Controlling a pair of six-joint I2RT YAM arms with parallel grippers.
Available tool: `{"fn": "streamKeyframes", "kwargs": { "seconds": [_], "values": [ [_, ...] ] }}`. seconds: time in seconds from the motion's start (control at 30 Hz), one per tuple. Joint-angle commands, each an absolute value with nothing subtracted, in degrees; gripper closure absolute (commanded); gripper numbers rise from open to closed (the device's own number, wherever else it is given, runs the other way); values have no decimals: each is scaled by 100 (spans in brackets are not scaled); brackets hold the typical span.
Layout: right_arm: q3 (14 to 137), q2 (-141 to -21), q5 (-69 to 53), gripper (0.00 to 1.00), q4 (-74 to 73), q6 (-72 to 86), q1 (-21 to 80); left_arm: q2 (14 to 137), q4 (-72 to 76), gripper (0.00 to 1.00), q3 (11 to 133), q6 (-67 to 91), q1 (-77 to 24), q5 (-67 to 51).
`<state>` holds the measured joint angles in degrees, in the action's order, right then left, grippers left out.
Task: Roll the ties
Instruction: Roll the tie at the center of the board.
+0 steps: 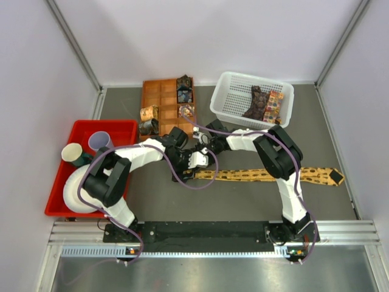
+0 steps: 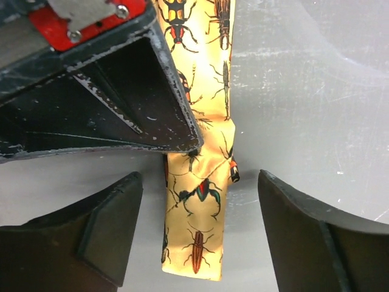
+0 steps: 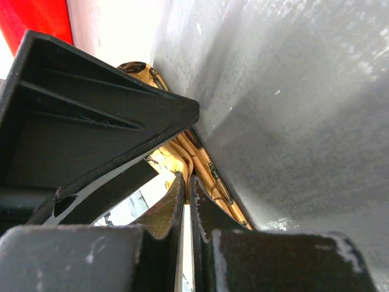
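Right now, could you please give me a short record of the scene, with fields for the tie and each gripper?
tie in work: golden-yellow tie, lying flat at full length, narrow end between the arms
left gripper: open, fingers either side of the narrow end, not touching it
right gripper: shut, tip at the tie's folded end; pinch unclear
rolled ties: in the orange tray
unrolled ties: in the white basket

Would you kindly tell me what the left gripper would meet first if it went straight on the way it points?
Most likely the yellow tie, whose narrow end lies between the left gripper's open fingers; depth is unclear.
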<state>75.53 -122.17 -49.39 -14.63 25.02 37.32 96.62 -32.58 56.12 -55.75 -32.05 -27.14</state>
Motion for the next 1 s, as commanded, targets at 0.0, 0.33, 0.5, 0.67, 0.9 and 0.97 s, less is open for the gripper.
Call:
{"fn": "streamKeyframes", "kwargs": {
  "seconds": [0.0,0.33,0.5,0.67,0.9,0.97],
  "values": [
    [7708,-12252,-4930,100,-1415,2417,3718,9808,-3507,17,5783,-5503,-3295,-2689],
    [7752,-12234,-5080,100,-1494,2373,3709,10116,-3471,56,5819,-5448,-3419,-2321],
    [7796,-12217,-5054,100,-1634,2320,3718,10037,-3683,72,5695,-5537,-3419,-2276],
    [7867,-12156,-5203,66,-1767,2522,3683,10090,-3639,73,5722,-5335,-3410,-2329],
    [7524,-11918,-5431,61,-1582,2803,3674,10028,-3577,73,5608,-5221,-3410,-2294],
    [7506,-12032,-5440,63,-1521,2839,3683,10011,-3542,73,5590,-5195,-3410,-2311]
  ]
}}
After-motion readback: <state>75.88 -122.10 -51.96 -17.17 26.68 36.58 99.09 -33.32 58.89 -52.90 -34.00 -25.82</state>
